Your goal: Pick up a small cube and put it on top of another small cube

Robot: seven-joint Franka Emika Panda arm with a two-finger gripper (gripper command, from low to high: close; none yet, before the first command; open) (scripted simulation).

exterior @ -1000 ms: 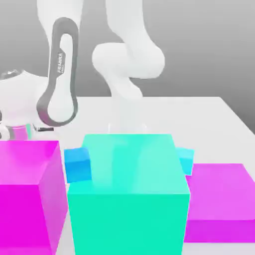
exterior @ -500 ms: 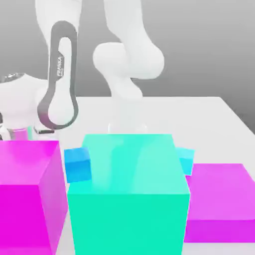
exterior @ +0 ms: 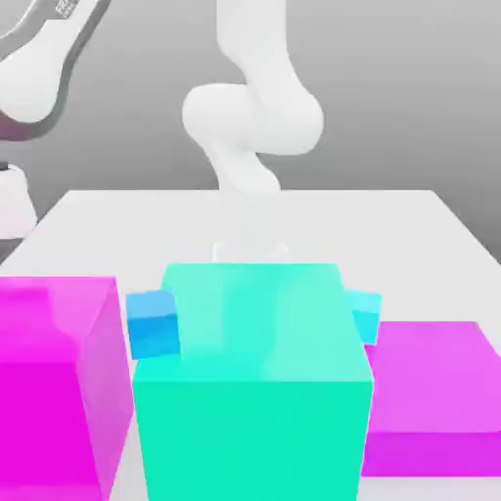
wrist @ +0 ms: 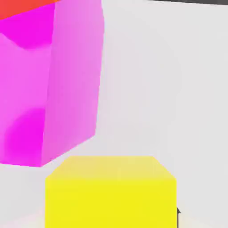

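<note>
Fingers clenched on yellow cube (wrist: 111, 191); magenta block (wrist: 49, 80) nearby on table (wrist: 156, 80).

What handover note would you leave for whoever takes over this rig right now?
Gripper: shut on the yellow cube, seen close under the hand camera.
Nearby in the hand view: a tall magenta block on the white table.
Exterior view: a large teal block in front, with a small blue cube and a small cyan cube beside it.
Done: pick-up.
Left: set the yellow cube on another small cube.

Smooth white arm (exterior: 256, 117) with grey-trimmed link (exterior: 44, 64).
</note>
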